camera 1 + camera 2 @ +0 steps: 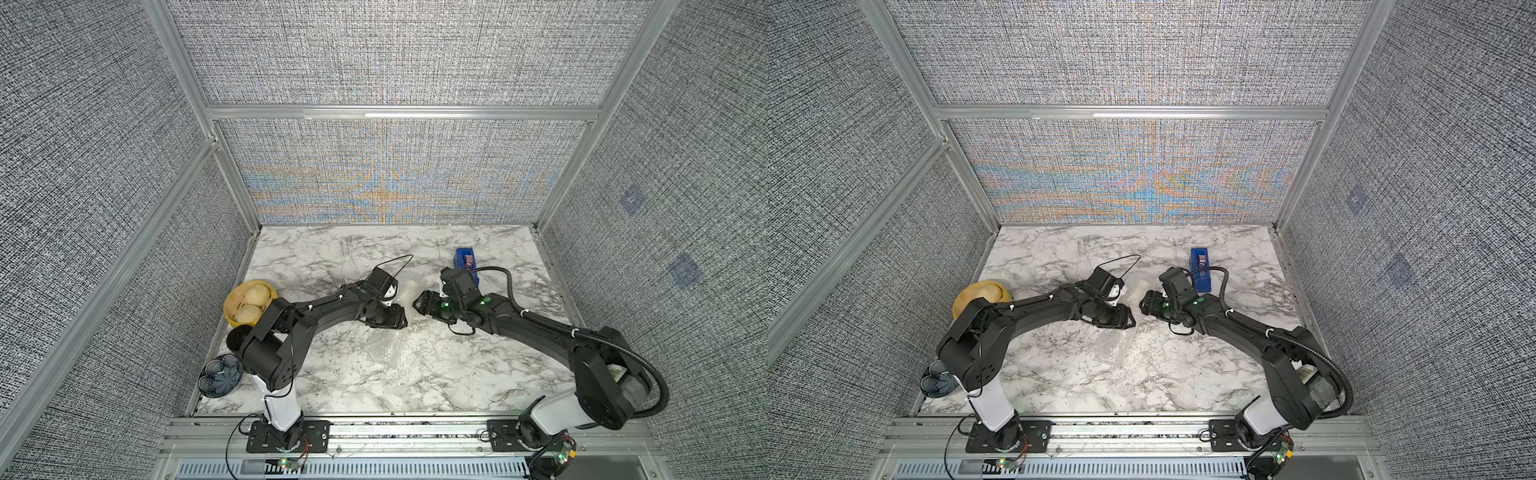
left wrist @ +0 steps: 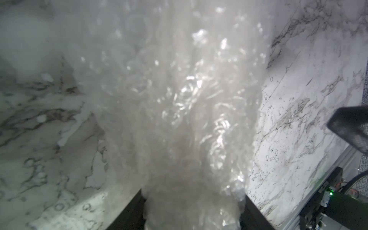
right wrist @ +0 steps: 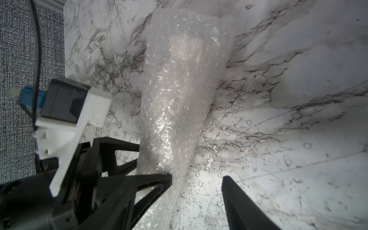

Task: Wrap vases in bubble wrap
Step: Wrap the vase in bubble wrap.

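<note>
The vase point(image 3: 187, 53) is enclosed in a rolled bundle of bubble wrap point(image 3: 169, 119). In the right wrist view it shows only as a pale form through the plastic (ribs and rim cannot be made out). The bundle lies on the marble table point(image 1: 332, 257), around mid-table, between the two gripper tips. A loose portion of the sheet lies flat on the table toward the near edge and glints in both top views.

Left gripper point(image 1: 403, 322): clamped on one end of the bundle. In the left wrist view the wrap fills the whole gap between its fingers point(image 2: 129, 213).

Right gripper point(image 1: 417, 305): jaws apart, nothing between them. One of its fingers point(image 3: 241, 201) sits near the bundle without touching it, over flat wrap and bare table. The two gripper tips are close together, almost facing.

Surrounding items:
- A blue tape dispenser point(image 1: 466, 266) stands just behind the right wrist.
- A yellow bowl point(image 1: 229, 309) holding pale ridged pieces sits at the table's left edge, beside the left arm.
- A black tumbler point(image 1: 237, 338) and a dark blue pleated piece point(image 1: 220, 376) sit at the same edge.
</note>
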